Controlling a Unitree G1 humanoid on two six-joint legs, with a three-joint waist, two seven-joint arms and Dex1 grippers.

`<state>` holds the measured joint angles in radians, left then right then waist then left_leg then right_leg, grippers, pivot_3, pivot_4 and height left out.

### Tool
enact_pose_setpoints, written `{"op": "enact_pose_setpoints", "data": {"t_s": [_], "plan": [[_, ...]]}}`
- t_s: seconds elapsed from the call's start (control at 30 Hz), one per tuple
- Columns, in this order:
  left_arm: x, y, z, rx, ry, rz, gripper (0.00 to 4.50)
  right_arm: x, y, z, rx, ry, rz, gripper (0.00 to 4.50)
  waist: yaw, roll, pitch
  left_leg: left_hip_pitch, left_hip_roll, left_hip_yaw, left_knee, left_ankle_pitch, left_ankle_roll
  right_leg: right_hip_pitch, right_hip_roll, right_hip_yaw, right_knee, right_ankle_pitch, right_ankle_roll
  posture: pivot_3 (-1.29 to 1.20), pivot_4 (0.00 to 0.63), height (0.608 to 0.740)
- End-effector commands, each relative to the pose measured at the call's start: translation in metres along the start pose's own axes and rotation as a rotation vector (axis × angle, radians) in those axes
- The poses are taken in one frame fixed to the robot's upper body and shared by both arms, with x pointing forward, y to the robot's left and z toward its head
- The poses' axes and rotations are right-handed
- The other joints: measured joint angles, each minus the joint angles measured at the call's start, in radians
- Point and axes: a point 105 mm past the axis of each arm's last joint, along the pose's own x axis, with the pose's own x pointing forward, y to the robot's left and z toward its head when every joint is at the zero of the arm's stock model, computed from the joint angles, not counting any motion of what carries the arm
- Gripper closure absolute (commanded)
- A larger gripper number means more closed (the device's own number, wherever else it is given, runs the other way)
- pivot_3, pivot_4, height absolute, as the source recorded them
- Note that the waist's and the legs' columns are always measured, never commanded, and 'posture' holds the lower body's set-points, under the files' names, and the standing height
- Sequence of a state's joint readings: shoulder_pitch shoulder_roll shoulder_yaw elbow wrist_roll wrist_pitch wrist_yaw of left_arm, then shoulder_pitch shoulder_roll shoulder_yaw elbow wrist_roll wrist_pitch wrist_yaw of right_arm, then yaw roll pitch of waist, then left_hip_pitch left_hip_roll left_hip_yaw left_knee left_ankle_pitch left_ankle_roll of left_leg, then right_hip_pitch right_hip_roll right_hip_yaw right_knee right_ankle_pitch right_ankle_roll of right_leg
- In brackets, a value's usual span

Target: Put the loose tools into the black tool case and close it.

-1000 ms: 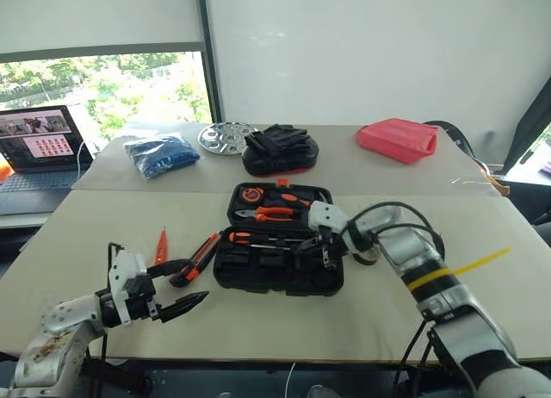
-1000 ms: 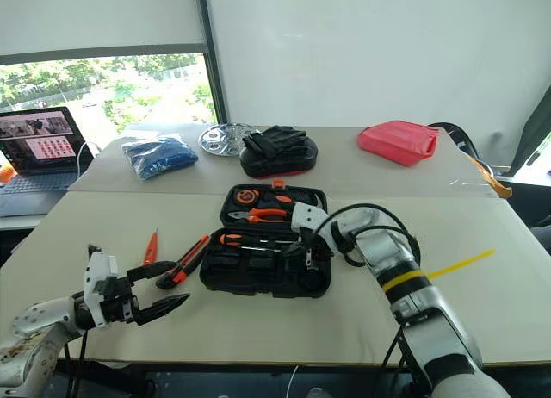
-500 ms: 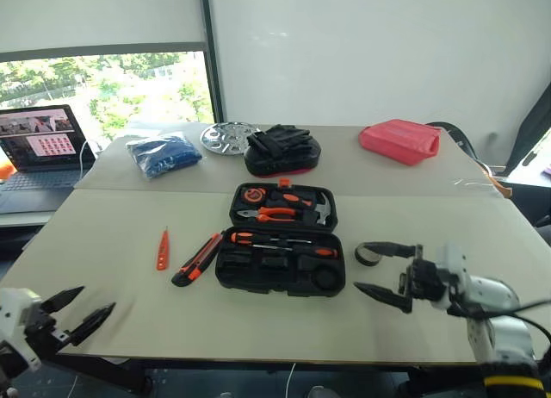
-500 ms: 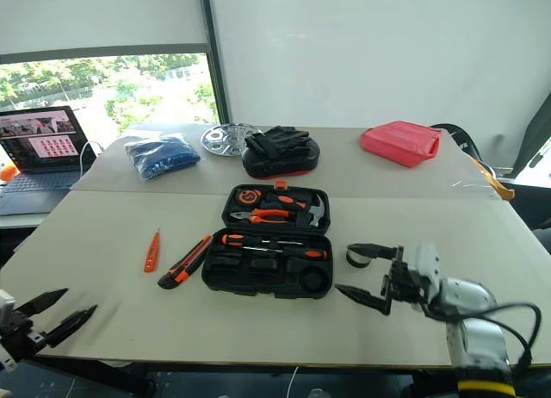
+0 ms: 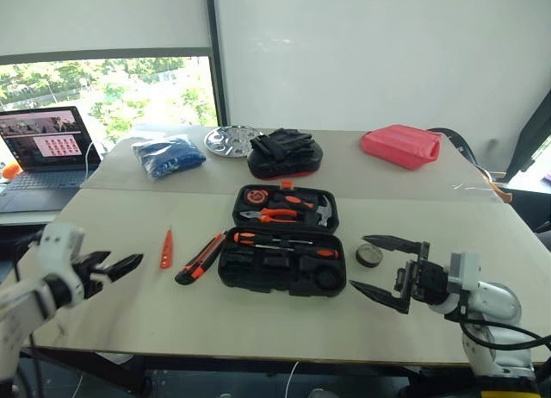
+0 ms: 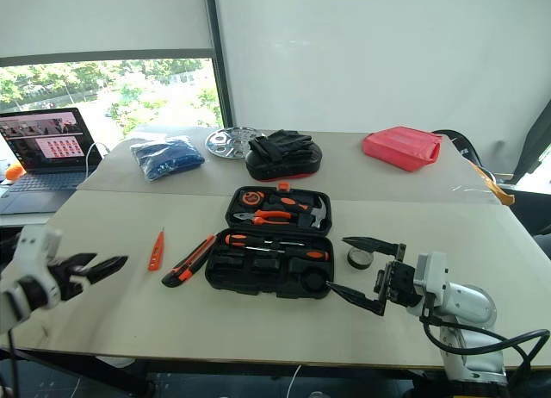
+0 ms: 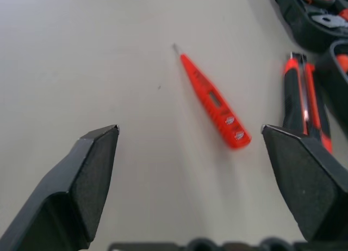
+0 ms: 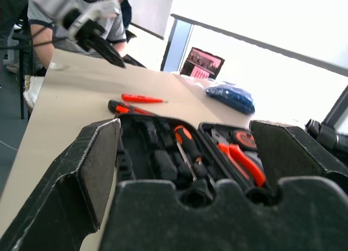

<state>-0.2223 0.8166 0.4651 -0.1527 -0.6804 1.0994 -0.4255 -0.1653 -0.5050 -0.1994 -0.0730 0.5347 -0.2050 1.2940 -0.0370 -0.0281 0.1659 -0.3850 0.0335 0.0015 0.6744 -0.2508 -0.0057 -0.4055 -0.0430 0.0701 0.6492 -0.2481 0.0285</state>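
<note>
Orange tester pen [image 7: 213,103] lies near tabletop's left edge w/ utility knife [image 5: 200,258] beside tool case [image 5: 284,262]. Both claws, left [image 5: 116,267] & right [image 6: 357,270], gape wide, empty. You're mid-gather; next, take pen w/ left.

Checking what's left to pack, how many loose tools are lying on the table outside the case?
3: tester pen and knife left of the case, tape roll to its right.

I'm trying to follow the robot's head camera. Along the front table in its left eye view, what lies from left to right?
Left gripper → orange tester pen → utility knife → open black tool case → black tape roll → right gripper.
</note>
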Motion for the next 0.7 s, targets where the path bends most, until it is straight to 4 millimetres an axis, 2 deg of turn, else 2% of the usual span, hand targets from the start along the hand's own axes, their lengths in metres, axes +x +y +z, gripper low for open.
{"op": "enact_pose_setpoints", "data": {"t_s": [0.03, 0.13, 0.27, 0.4, 0.47, 0.5, 0.53, 0.7], "plan": [[0.024, -0.008, -0.005, -0.068, 0.123, 0.06, 0.0, 0.007, -0.001, 0.004, 0.002, -0.025, 0.027, 0.06, -0.001, 0.0, 0.0, -0.001, 0.0, -0.001, 0.0, -0.001, 0.0, -0.001, 0.0, 0.0, 0.0, 0.0, 0.0, 0.0, 0.15, 0.74], [0.039, -0.009, -0.012, -0.077, 0.199, 0.124, 0.0, 0.015, 0.001, 0.005, 0.003, -0.034, 0.067, 0.06, -0.002, 0.0, 0.0, -0.005, 0.0, -0.002, 0.0, -0.002, -0.001, -0.005, 0.0, 0.0, 0.0, 0.0, 0.0, 0.0, 0.15, 0.74], [0.055, -0.018, -0.017, -0.094, 0.217, 0.117, 0.0, 0.026, -0.003, 0.01, -0.014, -0.063, 0.089, 0.06, -0.002, 0.0, 0.0, -0.005, -0.001, -0.003, 0.0, -0.002, -0.002, -0.006, -0.001, 0.002, 0.0, 0.0, 0.0, 0.0, 0.15, 0.74], [0.062, -0.026, -0.03, -0.093, 0.281, 0.1, 0.0, 0.033, -0.003, 0.014, -0.01, -0.08, 0.109, 0.06, 0.0, 0.0, 0.0, 0.001, -0.001, -0.001, 0.0, -0.001, -0.003, 0.0, -0.001, 0.0, 0.001, 0.0, 0.0, 0.0, 0.15, 0.74], [0.063, -0.028, -0.034, -0.073, 0.304, 0.094, 0.51, 0.035, -0.001, 0.015, -0.007, -0.083, 0.118, 0.0, 0.001, 0.001, 0.0, 0.002, -0.001, -0.001, 0.0, -0.001, -0.003, 0.002, -0.001, 0.0, 0.0, 0.0, 0.0, 0.0, 0.15, 0.74], [0.063, -0.027, -0.038, -0.071, 0.323, 0.087, 0.62, 0.035, 0.0, 0.015, -0.004, -0.084, 0.121, 0.0, 0.001, 0.001, 0.0, 0.002, -0.002, 0.0, 0.0, -0.001, -0.003, 0.002, -0.001, 0.0, 0.0, 0.0, 0.0, 0.0, 0.15, 0.74], [0.062, -0.025, -0.041, -0.072, 0.335, 0.093, 1.08, 0.035, 0.001, 0.015, -0.002, -0.083, 0.123, 0.0, 0.001, 0.001, -0.001, 0.002, -0.002, 0.0, 0.0, -0.001, -0.003, 0.002, -0.001, 0.0, 0.0, 0.0, 0.0, 0.0, 0.15, 0.74], [0.059, -0.017, -0.043, -0.095, 0.332, 0.107, 2.87, 0.033, 0.003, 0.014, 0.002, -0.07, 0.131, 0.0, 0.003, 0.002, -0.001, 0.001, -0.002, -0.001, 0.0, -0.001, -0.003, 0.002, -0.001, 0.0, 0.0, 0.0, 0.0, 0.0, 0.15, 0.74]]}}
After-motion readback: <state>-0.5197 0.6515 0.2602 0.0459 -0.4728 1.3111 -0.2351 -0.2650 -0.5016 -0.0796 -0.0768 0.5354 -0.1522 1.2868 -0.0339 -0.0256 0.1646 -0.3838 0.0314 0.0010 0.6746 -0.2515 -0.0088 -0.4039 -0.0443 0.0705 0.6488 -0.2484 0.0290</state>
